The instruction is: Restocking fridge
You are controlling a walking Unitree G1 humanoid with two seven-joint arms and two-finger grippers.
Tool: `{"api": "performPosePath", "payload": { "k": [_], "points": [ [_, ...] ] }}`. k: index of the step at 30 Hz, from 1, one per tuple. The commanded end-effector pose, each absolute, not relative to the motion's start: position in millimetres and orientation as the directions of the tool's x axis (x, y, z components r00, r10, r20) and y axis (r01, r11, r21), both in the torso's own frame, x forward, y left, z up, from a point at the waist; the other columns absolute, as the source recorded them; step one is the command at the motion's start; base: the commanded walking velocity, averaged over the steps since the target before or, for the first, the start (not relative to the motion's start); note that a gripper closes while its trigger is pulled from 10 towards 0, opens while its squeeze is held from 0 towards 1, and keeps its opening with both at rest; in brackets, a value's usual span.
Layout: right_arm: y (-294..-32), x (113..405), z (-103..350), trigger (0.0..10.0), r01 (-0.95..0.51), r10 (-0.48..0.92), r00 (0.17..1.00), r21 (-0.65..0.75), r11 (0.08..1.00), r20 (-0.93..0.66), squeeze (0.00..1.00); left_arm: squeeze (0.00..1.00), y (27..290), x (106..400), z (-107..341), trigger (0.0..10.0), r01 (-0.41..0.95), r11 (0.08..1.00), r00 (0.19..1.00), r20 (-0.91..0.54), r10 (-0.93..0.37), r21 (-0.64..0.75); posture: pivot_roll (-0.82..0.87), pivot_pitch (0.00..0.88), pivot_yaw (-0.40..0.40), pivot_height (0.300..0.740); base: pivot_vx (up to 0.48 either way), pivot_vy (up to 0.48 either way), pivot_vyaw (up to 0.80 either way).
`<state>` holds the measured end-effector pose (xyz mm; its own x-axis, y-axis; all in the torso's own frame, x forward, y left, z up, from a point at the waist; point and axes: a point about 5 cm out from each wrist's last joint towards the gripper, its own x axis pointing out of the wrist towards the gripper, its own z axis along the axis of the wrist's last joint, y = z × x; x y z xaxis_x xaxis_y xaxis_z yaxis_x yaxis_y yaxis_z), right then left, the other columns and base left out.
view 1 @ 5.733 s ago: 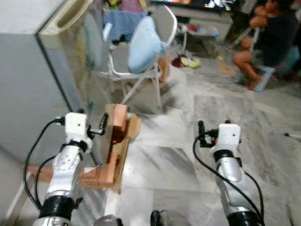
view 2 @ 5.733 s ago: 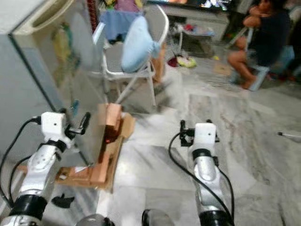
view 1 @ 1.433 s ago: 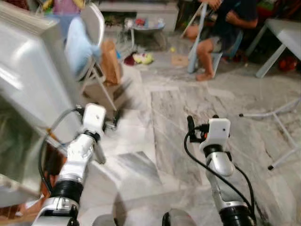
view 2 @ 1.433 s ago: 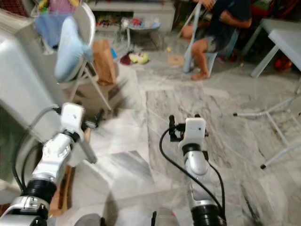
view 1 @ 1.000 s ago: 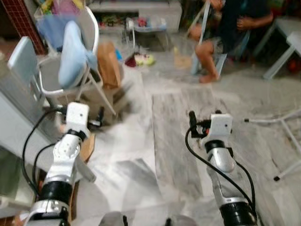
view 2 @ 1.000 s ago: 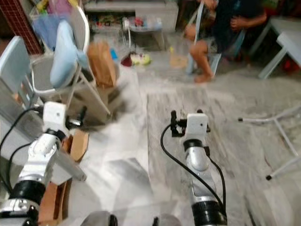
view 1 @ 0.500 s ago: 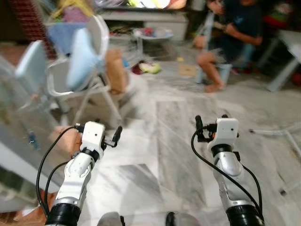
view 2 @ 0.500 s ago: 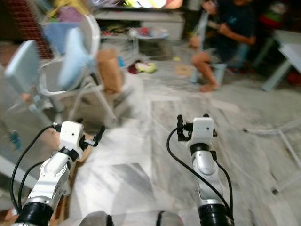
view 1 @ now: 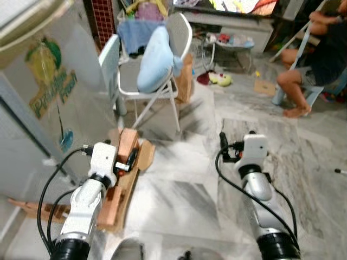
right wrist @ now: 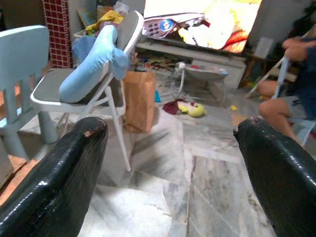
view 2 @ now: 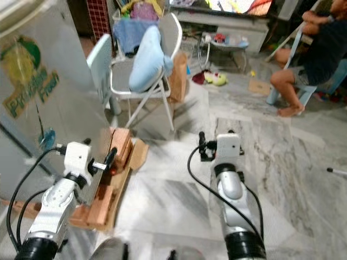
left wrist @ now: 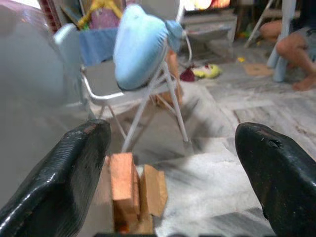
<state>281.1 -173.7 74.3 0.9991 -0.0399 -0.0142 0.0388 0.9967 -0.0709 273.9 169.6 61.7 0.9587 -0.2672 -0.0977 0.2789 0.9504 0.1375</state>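
The grey fridge [view 1: 38,103], with a green and yellow sticker on its face, stands at my left. At its foot reddish-brown blocks lie on a flat brown board on the marble floor, and something red shows among them. My left gripper [view 1: 132,158] is raised just above the blocks with its fingers spread wide, open and empty; its wrist view looks past the fingers [left wrist: 81,158] at the blocks [left wrist: 129,190]. My right gripper [view 1: 222,142] hovers over bare floor to the right, also open and empty.
A white folding chair [view 1: 179,38] with a light blue cushion [view 1: 154,54] stands behind the blocks, with a small pale blue chair [view 1: 110,57] beside it. A person [view 1: 320,54] sits at the far right. Toys and a low shelf lie beyond. Bare marble floor [view 1: 184,184] lies between my arms.
The whole view has swung left and sharpened, bringing the fridge's stickered face into sight. Both arms have moved across at about the same height, grippers still open.
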Motion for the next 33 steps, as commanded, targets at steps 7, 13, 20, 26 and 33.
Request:
{"api": "performPosePath", "payload": {
  "k": [7, 13, 20, 26, 33],
  "points": [
    [-169.6, 282.4, 77.5, 10.0, 0.035, -0.034, 0.999, -0.067, 0.997, 0.006, 0.00, 0.00, 175.7, 267.9, 63.0, 10.0, 0.264, 0.954, 0.963, -0.094, -0.253, 0.140, 0.04, 0.038, -0.049, 0.740, 0.000, 0.000, 0.00],
    [-170.5, 280.6, 75.5, 10.0, 0.038, -0.039, 0.999, -0.071, 0.997, 0.000, 0.00, 0.00, 182.3, 262.9, 61.4, 10.0, 0.250, 0.958, 0.966, -0.099, -0.238, 0.138, 0.04, 0.045, -0.050, 0.740, 0.000, 0.000, 0.00],
    [-169.9, 280.3, 74.8, 10.0, 0.036, -0.037, 0.999, -0.074, 0.997, -0.003, 0.00, 0.00, 203.5, 264.6, 57.9, 10.0, 0.127, 0.984, 0.987, -0.118, -0.112, 0.126, 0.04, 0.050, -0.052, 0.740, 0.000, 0.000, 0.00],
    [-170.8, 279.5, 74.5, 10.0, 0.035, -0.036, 0.999, -0.077, 0.996, -0.006, 0.00, 0.00, 214.9, 268.1, 58.1, 10.0, 0.057, 0.992, 0.992, -0.122, -0.043, 0.115, 0.03, 0.053, -0.055, 0.740, 0.000, 0.000, 0.00],
    [-172.0, 276.9, 73.2, 10.0, 0.026, -0.028, 0.999, -0.079, 0.997, -0.016, 0.00, 0.00, 219.0, 283.1, 65.4, 10.0, 0.008, 0.994, 0.996, -0.092, 0.002, 0.106, 0.03, 0.055, -0.067, 0.740, 0.000, 0.000, 0.00]
  ]
}}
